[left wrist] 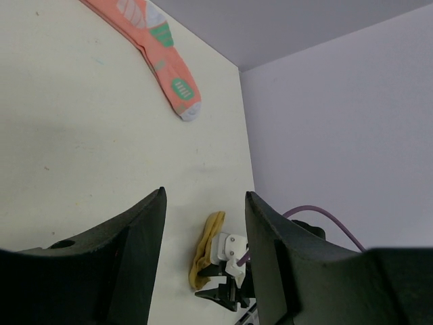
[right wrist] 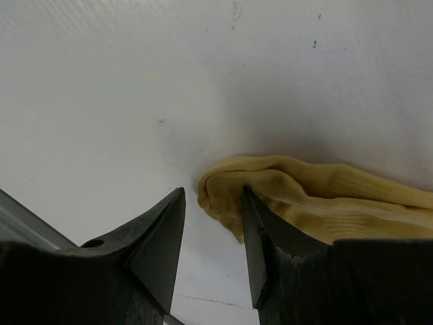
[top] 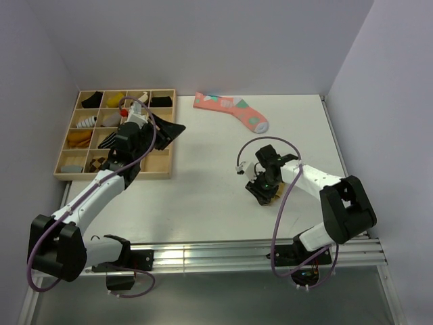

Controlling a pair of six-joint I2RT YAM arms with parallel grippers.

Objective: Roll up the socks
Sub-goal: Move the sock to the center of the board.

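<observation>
Setting: robot lab test cell. Evidence: white table boxed in by plain lavender walls at the back and both sides. Left arm and right arm are bolted to an aluminium rail on the near edge. Purple cables loop loose along both. A wooden compartment tray holds sorted textile items.

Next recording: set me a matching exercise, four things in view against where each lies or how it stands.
Things:
1. pink sock
2. mustard sock
3. wooden tray
4. left claw

Places or states:
A. bunched at the right claw's fingertips
B. open, empty, by the tray's right edge
C. flat at the table's far edge
D. far left, most compartments filled

Pairs: 1-C, 2-A, 3-D, 4-B
</observation>
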